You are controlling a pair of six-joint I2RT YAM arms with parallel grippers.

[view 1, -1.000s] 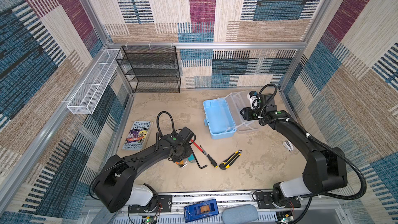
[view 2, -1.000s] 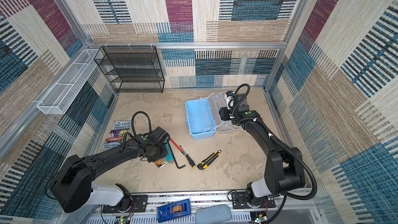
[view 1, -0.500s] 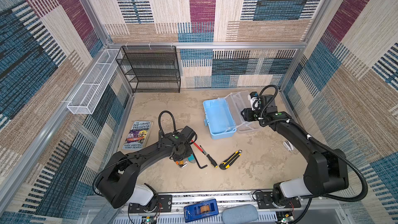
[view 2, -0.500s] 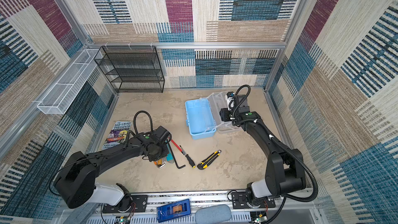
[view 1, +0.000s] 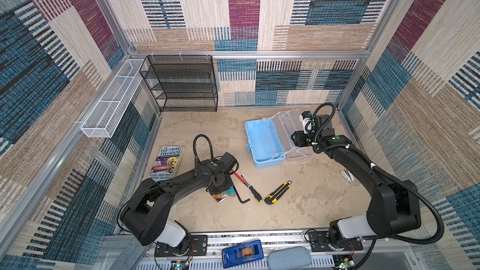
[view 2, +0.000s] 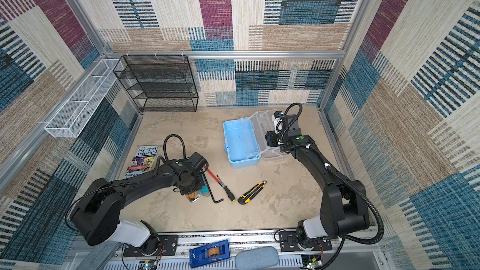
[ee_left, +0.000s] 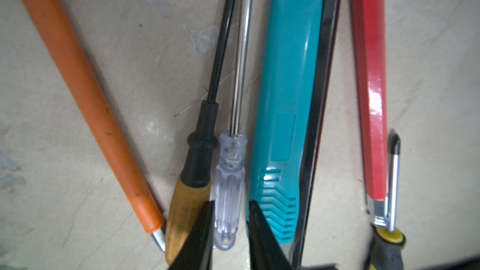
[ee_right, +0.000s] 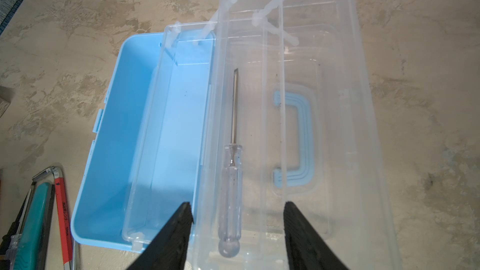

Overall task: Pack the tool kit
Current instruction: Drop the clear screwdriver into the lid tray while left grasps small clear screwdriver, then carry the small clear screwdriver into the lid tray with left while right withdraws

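The book (view 1: pixel 167 161) lying flat near the left wall reads "143-STOREY TREEHOUSE" with "ANDY GRIFFITHS" and "TERRY DENTON" along its lower edge. The red hex key carries small print in the right wrist view that is too fine to read. The pale blue tool case (view 1: pixel 263 141) sits open toward the back right of the surface (view 1: pixel 298 211). Its clear lid (ee_right: pixel 350 100) is folded out on the side toward the right arm, and the blue U-shaped handle (ee_right: pixel 301 141) shows through the plastic. 1 clear screwdriver (ee_right: pixel 232 177) lies inside that clear section, while the blue tub looks bare. The right gripper (ee_right: pixel 237 203) hovers over it with its fingers wide apart, holding nothing. The left gripper (ee_left: pixel 231 203) is down on a tight row of tools in front of the book. Its fingers (ee_left: pixel 205 219) are part open on either side of the handle of a clear-handled screwdriver (ee_left: pixel 230 167) that lies on the surface. A yellow-handled screwdriver (ee_left: pixel 193 172) crowds 1 side and a teal utility knife (ee_left: pixel 283 100) the other, with an orange-sleeved tool (ee_left: pixel 85 84) further out. In both top views a black hex key (view 1: pixel 240 194), a black-and-yellow screwdriver (view 1: pixel 253 192) and a yellow utility knife (view 1: pixel 278 192) lie loose between that row and the case. A dark blue tape dispenser (view 1: pixel 242 253) rests on the front rail. A black mesh shelf (view 1: pixel 181 84) and a white wire basket (view 1: pixel 109 102) stand at the back left.
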